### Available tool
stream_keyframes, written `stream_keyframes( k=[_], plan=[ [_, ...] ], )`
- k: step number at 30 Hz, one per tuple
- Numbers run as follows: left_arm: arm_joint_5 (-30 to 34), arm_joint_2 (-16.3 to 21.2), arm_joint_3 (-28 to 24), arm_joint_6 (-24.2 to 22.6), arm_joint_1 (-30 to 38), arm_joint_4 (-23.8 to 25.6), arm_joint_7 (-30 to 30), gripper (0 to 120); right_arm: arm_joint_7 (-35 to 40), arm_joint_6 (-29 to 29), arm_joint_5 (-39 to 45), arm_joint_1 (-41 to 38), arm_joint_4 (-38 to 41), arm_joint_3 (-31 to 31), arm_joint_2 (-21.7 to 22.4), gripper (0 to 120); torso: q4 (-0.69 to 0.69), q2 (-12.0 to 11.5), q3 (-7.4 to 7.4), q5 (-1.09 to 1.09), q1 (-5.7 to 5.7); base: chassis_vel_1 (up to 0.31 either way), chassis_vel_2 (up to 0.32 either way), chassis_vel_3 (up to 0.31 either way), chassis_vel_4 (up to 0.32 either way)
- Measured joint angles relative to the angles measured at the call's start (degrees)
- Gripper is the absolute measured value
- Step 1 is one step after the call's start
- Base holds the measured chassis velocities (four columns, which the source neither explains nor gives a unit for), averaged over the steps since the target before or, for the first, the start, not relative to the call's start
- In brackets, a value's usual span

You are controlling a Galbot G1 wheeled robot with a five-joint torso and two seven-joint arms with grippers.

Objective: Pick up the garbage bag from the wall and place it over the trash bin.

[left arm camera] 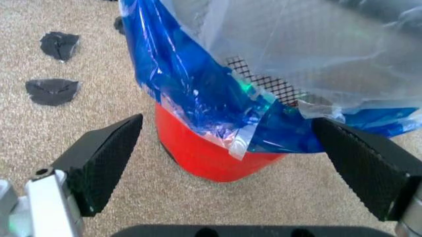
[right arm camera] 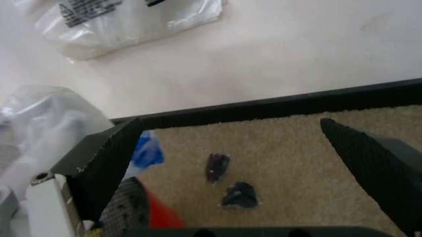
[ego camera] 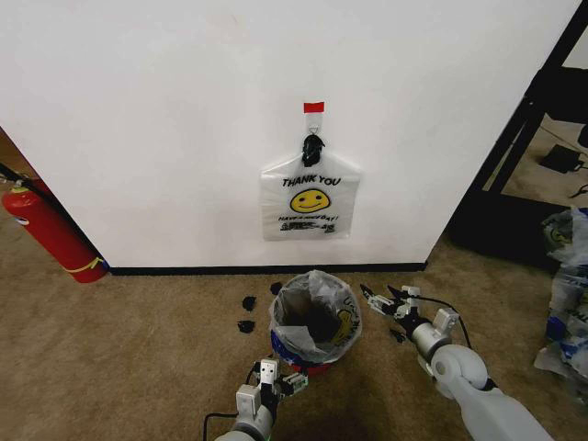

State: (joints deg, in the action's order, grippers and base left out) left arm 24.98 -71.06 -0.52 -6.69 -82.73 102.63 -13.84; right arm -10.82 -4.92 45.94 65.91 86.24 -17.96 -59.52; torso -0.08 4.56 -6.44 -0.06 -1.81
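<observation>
The garbage bag [ego camera: 317, 303], thin translucent white with blue patches and a yellow smiley, is draped over the rim of the trash bin [ego camera: 310, 366], a black mesh bin with a red base. My left gripper [ego camera: 278, 377] is open just in front of the bin. Its wrist view shows the blue bag edge [left arm camera: 191, 84], the mesh [left arm camera: 264, 81] and the red base [left arm camera: 204, 153] between the fingers. My right gripper [ego camera: 384, 299] is open, right of the bin near the wall [ego camera: 184, 110]. The right wrist view shows the garbage bag [right arm camera: 46, 118] beside one finger.
A similar flat bag [ego camera: 310, 197] with black-knotted handles hangs on the hook under red tape [ego camera: 314, 107]. Black scraps [ego camera: 246, 314] lie on the carpet left of the bin. A red fire extinguisher [ego camera: 50, 234] stands far left, a black frame [ego camera: 524, 129] and plastic bags [ego camera: 565, 285] right.
</observation>
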Motion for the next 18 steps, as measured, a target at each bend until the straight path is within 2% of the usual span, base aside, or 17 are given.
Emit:
stream_keyframes(
  k=[5, 10, 17, 18],
  plan=[
    [0.0, 0.2, -0.1, -0.1, -0.1, 0.3, 0.0, 100, -2.5, 0.9, 0.2, -0.9, -2.0, 0.0, -0.2, 100, 0.0, 0.0, 0.0, 0.01, 0.0, 0.0, 0.0, 0.0, 0.0],
    [-0.3, 0.6, -0.1, -0.3, -0.4, 0.5, 0.1, 100, -10.1, 0.0, 2.0, -2.3, -4.4, 0.2, -0.4, 100, 0.0, 0.0, 0.0, 0.01, 0.0, 0.0, 0.0, 0.0, 0.0],
    [-1.2, 1.3, 0.0, -0.7, -1.1, 0.9, 0.1, 100, -17.3, -1.9, -1.3, -4.8, -8.6, -0.4, 0.0, 100, 0.0, 0.0, 0.0, 0.01, 0.0, 0.0, 0.0, 0.0, 0.0],
    [-1.5, 1.6, 0.0, -0.7, -1.4, 1.0, 0.1, 100, -20.3, -2.2, -2.7, -5.5, -10.0, -0.8, 0.1, 100, 0.0, 0.0, 0.0, 0.01, 0.0, 0.0, 0.0, 0.0, 0.0]
  ],
)
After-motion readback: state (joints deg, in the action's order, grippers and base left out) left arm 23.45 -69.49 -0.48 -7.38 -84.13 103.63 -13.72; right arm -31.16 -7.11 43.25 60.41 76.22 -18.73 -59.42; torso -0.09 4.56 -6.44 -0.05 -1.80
